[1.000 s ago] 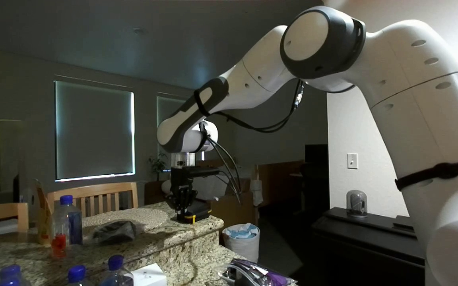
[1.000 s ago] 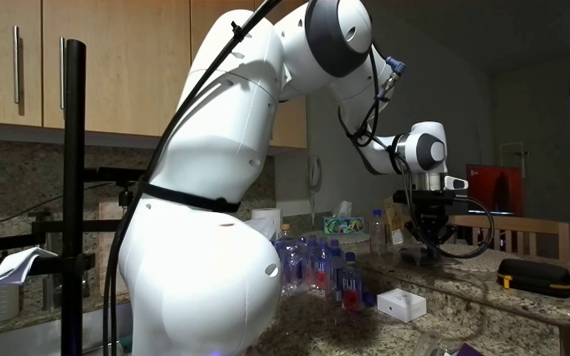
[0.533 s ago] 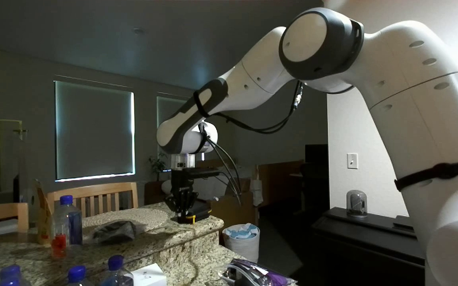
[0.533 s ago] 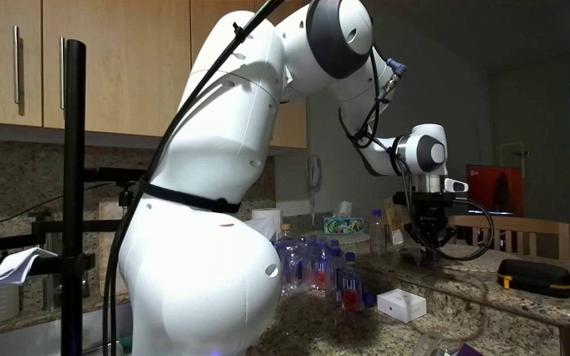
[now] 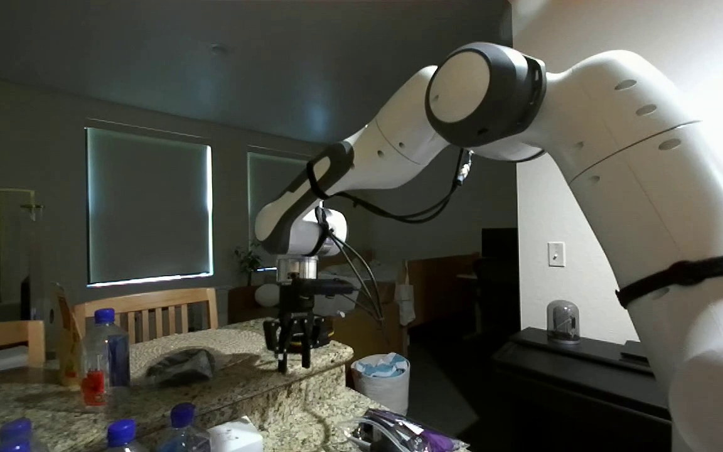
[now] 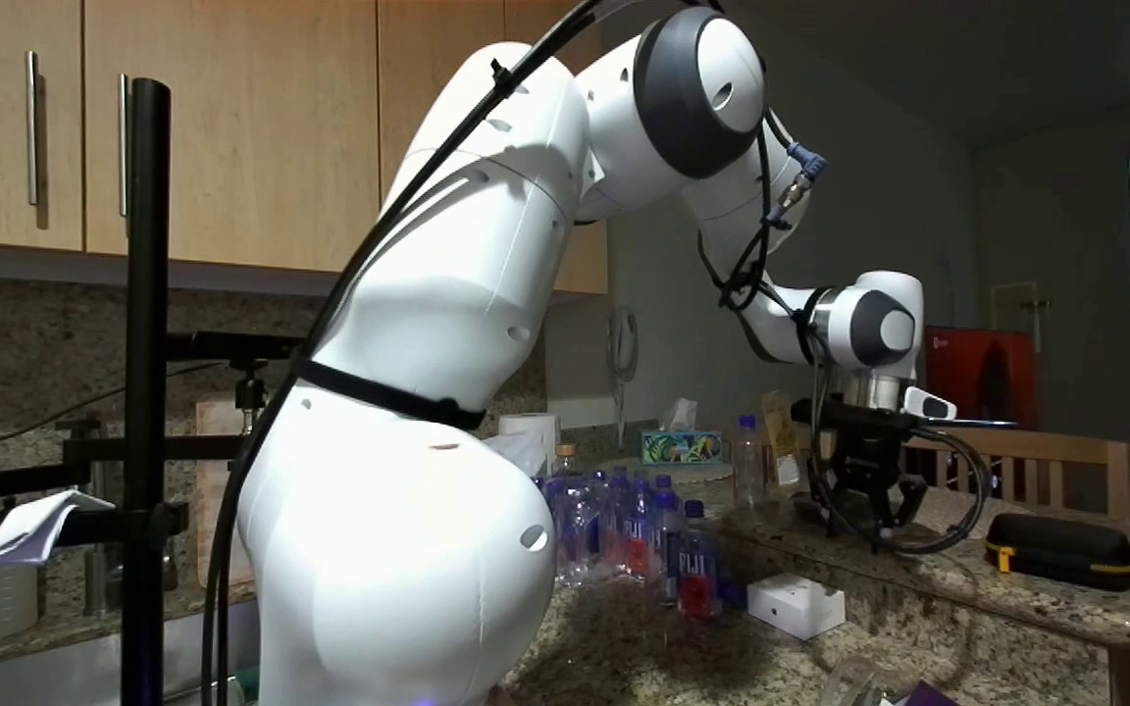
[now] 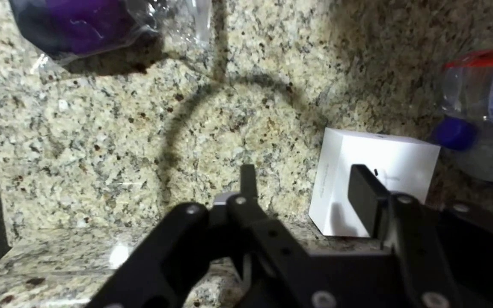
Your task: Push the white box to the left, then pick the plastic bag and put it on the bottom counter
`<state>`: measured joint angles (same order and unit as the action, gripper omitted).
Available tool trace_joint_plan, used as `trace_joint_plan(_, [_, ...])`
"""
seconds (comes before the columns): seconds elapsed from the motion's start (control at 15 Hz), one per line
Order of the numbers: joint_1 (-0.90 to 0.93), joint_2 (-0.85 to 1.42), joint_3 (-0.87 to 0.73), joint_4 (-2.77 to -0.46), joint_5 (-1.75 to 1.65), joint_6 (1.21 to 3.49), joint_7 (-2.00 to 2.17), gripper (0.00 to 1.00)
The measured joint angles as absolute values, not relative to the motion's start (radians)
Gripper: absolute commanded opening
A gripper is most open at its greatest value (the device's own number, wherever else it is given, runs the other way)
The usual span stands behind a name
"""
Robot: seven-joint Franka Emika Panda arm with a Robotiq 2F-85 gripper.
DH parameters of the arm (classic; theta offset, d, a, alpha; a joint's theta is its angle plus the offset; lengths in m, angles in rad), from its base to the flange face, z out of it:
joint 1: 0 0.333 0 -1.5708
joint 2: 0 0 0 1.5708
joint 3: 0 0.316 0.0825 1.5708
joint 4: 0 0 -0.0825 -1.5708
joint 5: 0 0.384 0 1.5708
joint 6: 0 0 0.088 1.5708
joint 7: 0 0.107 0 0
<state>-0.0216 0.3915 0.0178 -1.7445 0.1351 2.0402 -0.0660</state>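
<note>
The white box [image 6: 791, 603], a small carton, sits on the bottom counter [image 7: 114, 154] beside the water bottles. My gripper [image 5: 294, 363] hangs above the step between the tiers, fingers pointing down and spread, with nothing between them. In the wrist view the gripper [image 7: 302, 184] overlaps the white box [image 7: 383, 164]: one finger [image 7: 247, 182] is left of it, the other passes in front of its top. A dark crumpled plastic bag [image 5: 182, 367] lies on the upper tier; the gripper partly hides it in an exterior view.
A purple package in clear plastic [image 7: 88, 25] lies on the bottom counter near its edge. Several bottles [image 6: 639, 539] crowd beside the box. On the upper tier are a black case [image 6: 1060, 551] with a yellow zip pull and a tall bottle [image 5: 107, 348]. A bin [image 5: 381, 384] stands beyond.
The gripper has opened from shut over the last half second. It has come down and shifted to the right in both exterior views. Box, bag and bottles look unmoved.
</note>
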Motion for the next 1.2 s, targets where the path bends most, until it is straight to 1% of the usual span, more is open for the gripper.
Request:
trace_joint_plan(0.07, [-0.023,0.408,0.018,-1.743,0.171,2.075,-0.058,0.95])
trace_joint_plan(0.2, [-0.021,0.439,0.033,-1.739,0.242,2.165,-0.045,1.0])
trace_joint_plan(0.47, [0.015,0.5,0.077,-1.69,0.3,2.374,0.016,1.0])
trace_joint_plan(0.6, [0.06,0.529,0.078,-1.63,0.284,2.424,0.081,1.0])
trace_joint_plan(0.87, [0.166,0.573,0.023,-1.476,0.15,2.412,0.306,1.0])
trace_joint_plan(1.0, [0.227,0.614,-0.044,-1.387,0.049,2.359,0.449,1.0])
trace_joint_plan(1.2, [0.267,0.7,-0.11,-1.274,-0.033,2.262,0.583,1.0])
